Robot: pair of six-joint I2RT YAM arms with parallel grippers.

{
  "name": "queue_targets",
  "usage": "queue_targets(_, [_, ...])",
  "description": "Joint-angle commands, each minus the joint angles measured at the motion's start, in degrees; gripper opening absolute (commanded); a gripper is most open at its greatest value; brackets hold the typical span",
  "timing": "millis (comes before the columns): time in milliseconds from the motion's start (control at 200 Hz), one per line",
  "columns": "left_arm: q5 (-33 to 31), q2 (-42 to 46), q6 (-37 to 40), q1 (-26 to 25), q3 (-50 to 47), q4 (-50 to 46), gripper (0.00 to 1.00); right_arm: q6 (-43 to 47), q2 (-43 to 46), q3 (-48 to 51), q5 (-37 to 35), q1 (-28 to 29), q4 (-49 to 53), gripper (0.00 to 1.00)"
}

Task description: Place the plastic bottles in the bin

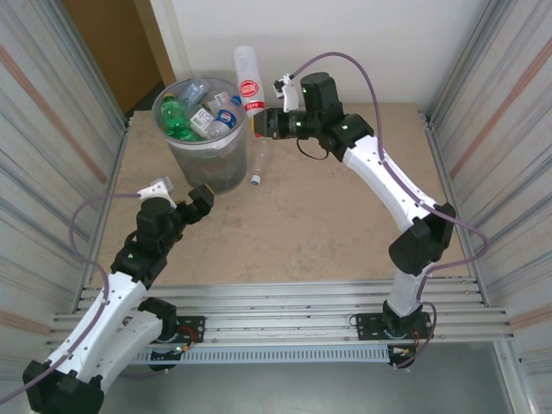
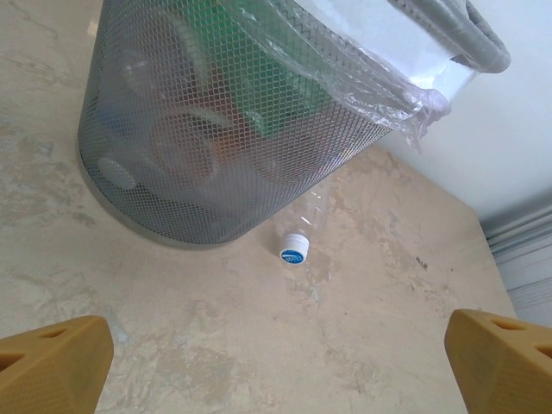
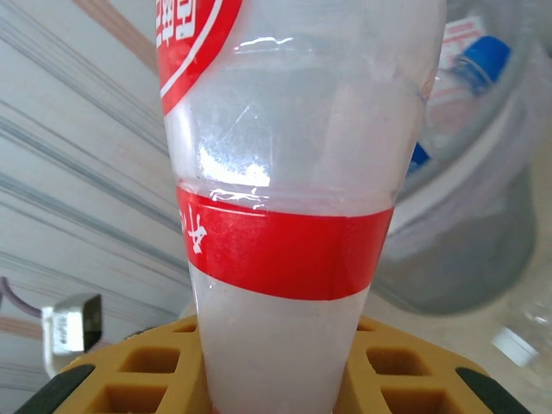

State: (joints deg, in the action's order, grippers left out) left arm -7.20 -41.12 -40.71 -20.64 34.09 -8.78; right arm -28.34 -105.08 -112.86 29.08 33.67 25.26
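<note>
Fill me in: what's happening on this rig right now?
The right gripper is shut on a red-labelled clear bottle, holding it upright beside the bin. The bin holds several bottles. One clear bottle lies on the table by its base. The left gripper hangs open nearby, empty.

nothing properly readable tbh, just cut-off white characters on the red label (image 3: 285,254) of the bottle (image 3: 297,129) pinched in the right gripper (image 1: 259,123)

Robot test cell, corrugated metal walls (image 1: 504,103), beige stone-look table (image 1: 328,224), aluminium mounting rails (image 1: 285,317)
</note>
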Motion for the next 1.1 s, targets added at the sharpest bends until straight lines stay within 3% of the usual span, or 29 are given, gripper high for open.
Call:
queue_targets(0, [1.2, -0.61, 1.33, 0.17, -0.21, 2.29, 0.99, -2.82, -3.9, -5.35, 3.86, 1.4, -0.76, 0.16])
queue_targets(486, [1.88, -0.88, 1.1, 0.17, -1.04, 3.15, 0.99, -5.37, -21.97, -28.82, 5.1, 5.21, 5.43, 0.19])
queue_targets(1097, [2.71, -1.31, 0.81, 0.17, -1.23, 4.25, 0.99, -10.83, -29.53, -34.38, 10.05, 6.1, 1.4, 0.29])
